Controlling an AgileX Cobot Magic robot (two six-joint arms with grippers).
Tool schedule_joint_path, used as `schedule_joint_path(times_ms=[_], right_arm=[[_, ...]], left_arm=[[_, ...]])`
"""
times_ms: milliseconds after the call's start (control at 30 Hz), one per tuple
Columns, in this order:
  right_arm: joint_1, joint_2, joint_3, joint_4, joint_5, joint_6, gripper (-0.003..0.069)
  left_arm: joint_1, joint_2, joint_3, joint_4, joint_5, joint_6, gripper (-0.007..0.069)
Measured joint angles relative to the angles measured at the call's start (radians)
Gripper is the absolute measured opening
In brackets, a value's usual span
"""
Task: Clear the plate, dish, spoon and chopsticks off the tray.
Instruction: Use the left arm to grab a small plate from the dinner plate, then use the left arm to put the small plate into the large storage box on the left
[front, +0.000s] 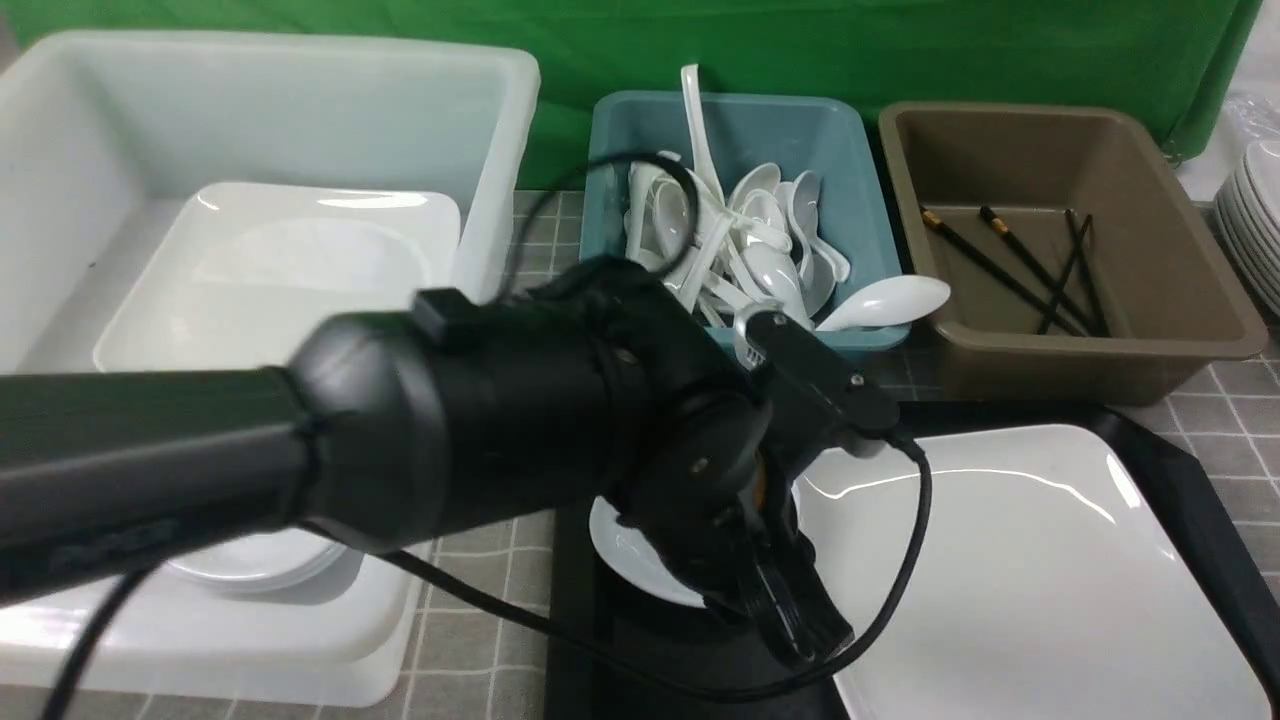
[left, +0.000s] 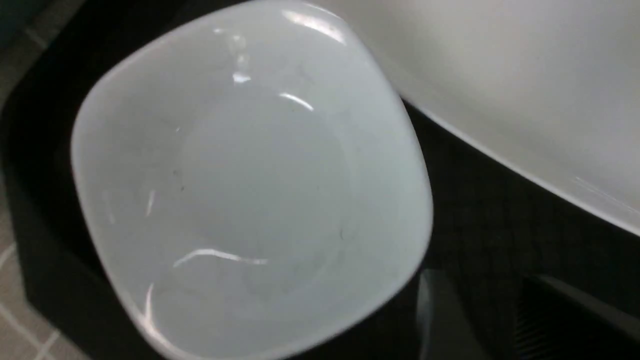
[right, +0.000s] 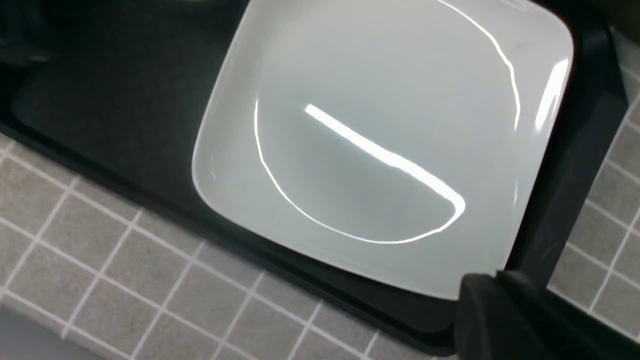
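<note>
Left gripper (front: 790, 600) hangs over the small squarish glossy white dish (front: 640, 555) at the left end of the big black diamond-textured plastic tray (front: 1195, 490). Its jaws stand apart and hold nothing. Right gripper (right: 505, 320), by the tray's rim, is closed and empty. We judge the dish goes next: straddle its rim, pinch firmly, lift straight, and stay clear of the large glossy white rectangular plate (front: 1020, 570) just beside it. Beyond the tray we count four thin black chopsticks (front: 1010, 265) in a brown tub (front: 1180, 300); the white soup spoons (front: 770, 270) heaped in a teal tub (front: 780, 125) are too tangled to count. On the tray: one plate, one dish.
</note>
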Motion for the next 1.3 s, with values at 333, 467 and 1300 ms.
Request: schedule_joint_path(times_ms=[333,467,1300], right_arm=[[-0.001,-0.142,0.006,0.000,-0.024,0.058,0.0050],[-0.001,-0.145,0.006,0.000,-0.031,0.061,0.0050],[-0.001,-0.075,-0.041,0.179,-0.233,-0.015,0.0050]], left_arm=[[0.000,0.153,-0.001,0.120,-0.061,-0.009,0.0494],[0.000,0.166,-0.002,0.188,-0.094,-0.063,0.0471],[0.017,-0.220,-0.178,0.194,0.154,-0.108,0.0030]])
